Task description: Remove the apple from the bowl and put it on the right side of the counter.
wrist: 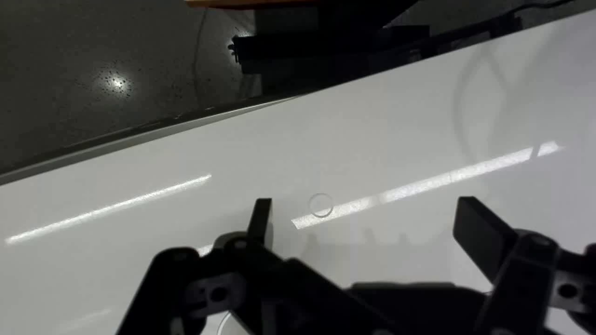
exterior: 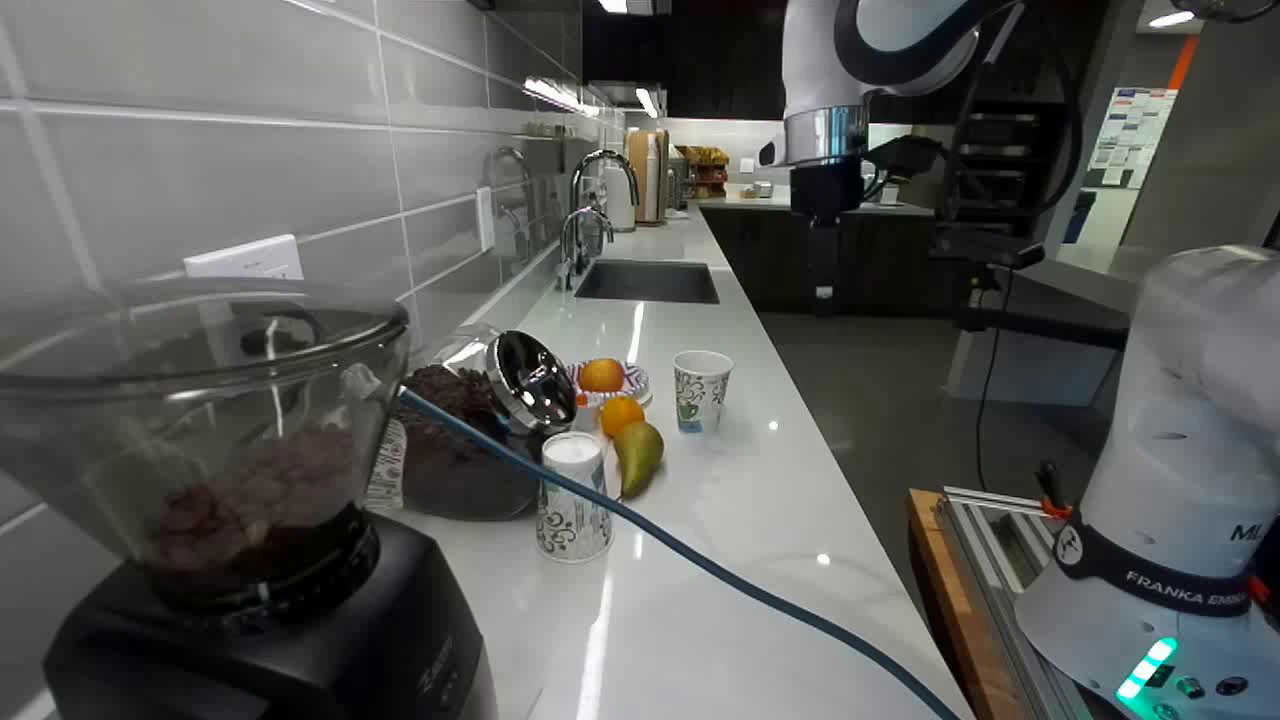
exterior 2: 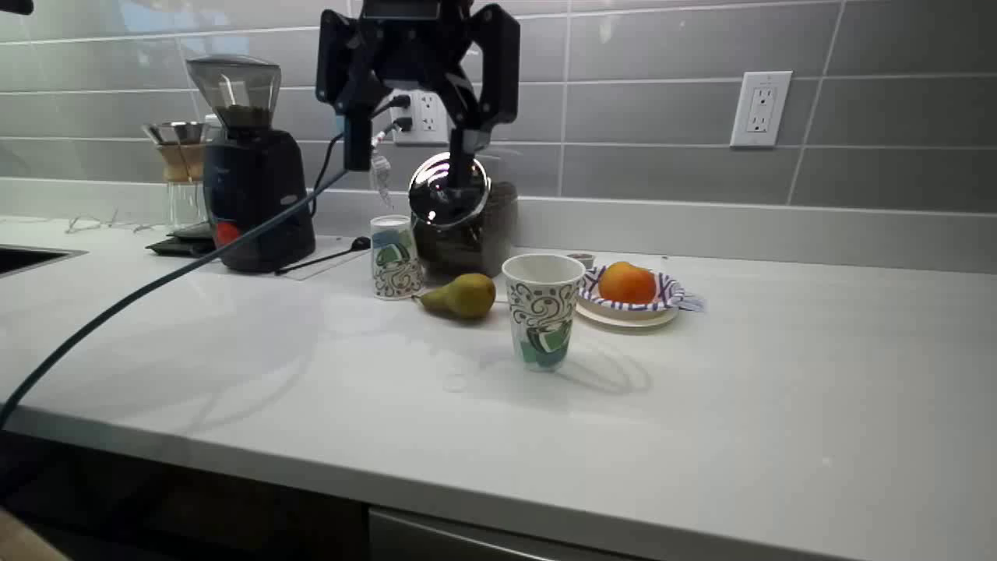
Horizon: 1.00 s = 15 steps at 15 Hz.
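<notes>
The apple (exterior 2: 627, 283), a small orange-red fruit, sits in a purple-patterned bowl (exterior 2: 671, 290) by the back wall. In an exterior view the apple (exterior: 601, 375) and bowl (exterior: 636, 380) show far along the counter. A similar orange fruit (exterior: 620, 415) shows nearer, by the pear; I cannot tell whether it touches the bowl. My gripper (exterior 2: 413, 152) is high above the white counter (exterior 2: 779, 405), left of the bowl, open and empty. It points down in an exterior view (exterior: 824, 290). In the wrist view the open fingers (wrist: 365, 204) frame bare countertop; apple and bowl are out of view.
An upright paper cup (exterior 2: 543, 312) stands left of and in front of the bowl. A pear (exterior 2: 463, 296), an inverted cup stack (exterior 2: 397, 261) and a tilted jar (exterior 2: 498, 234) are farther left. A blue cable (exterior: 690, 550) crosses the air near the grinder (exterior: 270, 600).
</notes>
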{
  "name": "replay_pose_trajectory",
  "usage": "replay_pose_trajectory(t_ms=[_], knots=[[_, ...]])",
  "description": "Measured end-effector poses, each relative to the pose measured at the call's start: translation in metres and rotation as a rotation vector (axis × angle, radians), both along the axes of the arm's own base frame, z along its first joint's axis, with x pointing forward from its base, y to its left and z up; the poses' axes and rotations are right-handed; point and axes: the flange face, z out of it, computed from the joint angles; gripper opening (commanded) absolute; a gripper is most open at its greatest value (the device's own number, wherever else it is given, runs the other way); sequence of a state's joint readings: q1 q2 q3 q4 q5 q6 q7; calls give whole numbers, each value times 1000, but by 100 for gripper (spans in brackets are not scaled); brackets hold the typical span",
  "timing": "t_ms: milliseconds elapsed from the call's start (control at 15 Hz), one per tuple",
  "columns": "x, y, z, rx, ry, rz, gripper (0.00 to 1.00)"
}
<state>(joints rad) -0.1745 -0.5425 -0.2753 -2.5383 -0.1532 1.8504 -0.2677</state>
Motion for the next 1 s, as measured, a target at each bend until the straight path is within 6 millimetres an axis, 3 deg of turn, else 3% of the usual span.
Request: replay_pose_trajectory(t_ms=[667,1000], knots=[[1,-1,0,-3,-5,-6,100],[34,-33,10,-76,-167,-114,100]])
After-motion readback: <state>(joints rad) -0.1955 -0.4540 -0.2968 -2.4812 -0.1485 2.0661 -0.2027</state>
